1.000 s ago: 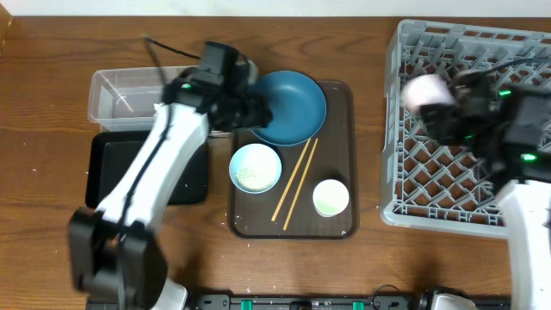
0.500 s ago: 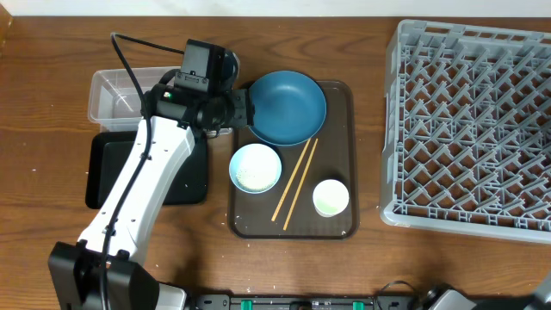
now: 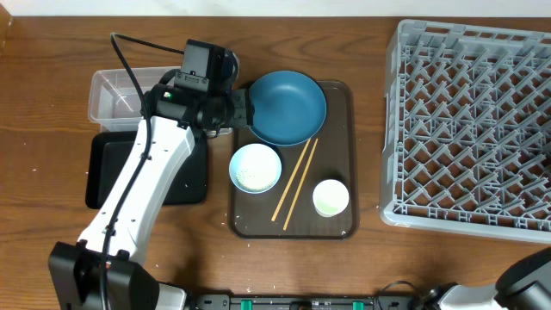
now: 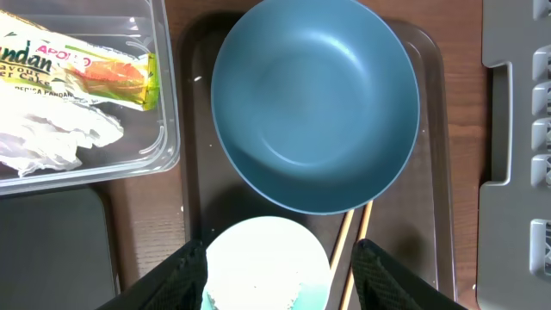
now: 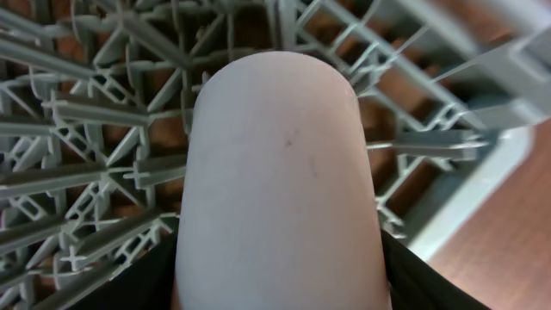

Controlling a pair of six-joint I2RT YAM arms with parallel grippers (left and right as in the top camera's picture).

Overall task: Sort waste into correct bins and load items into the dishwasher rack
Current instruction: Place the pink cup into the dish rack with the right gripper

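Observation:
My left gripper (image 3: 241,112) is open, hovering over the brown tray; in the left wrist view its fingers (image 4: 288,280) straddle the white bowl (image 4: 267,263) from above. The blue plate (image 3: 288,108) lies just beyond it. The bowl (image 3: 256,167) holds rice grains. The chopsticks (image 3: 295,181) and one white cup (image 3: 331,197) lie on the tray. My right gripper (image 5: 280,288) is shut on the other white cup (image 5: 280,172), held over the grey rack (image 5: 95,112). The wrapper (image 4: 103,73) and tissue (image 4: 52,142) lie in the clear tub (image 4: 168,129).
The dark brown serving tray (image 3: 340,220) sits mid-table. The clear tub (image 3: 116,95) and black tray (image 3: 108,172) are at the left, partly under my left arm. The rack (image 3: 469,129) fills the right side. Only a bit of my right arm (image 3: 525,280) shows overhead.
My right arm with the cup was over the rack in the overhead view and has since left that view. My left arm shifted slightly left, then held still.

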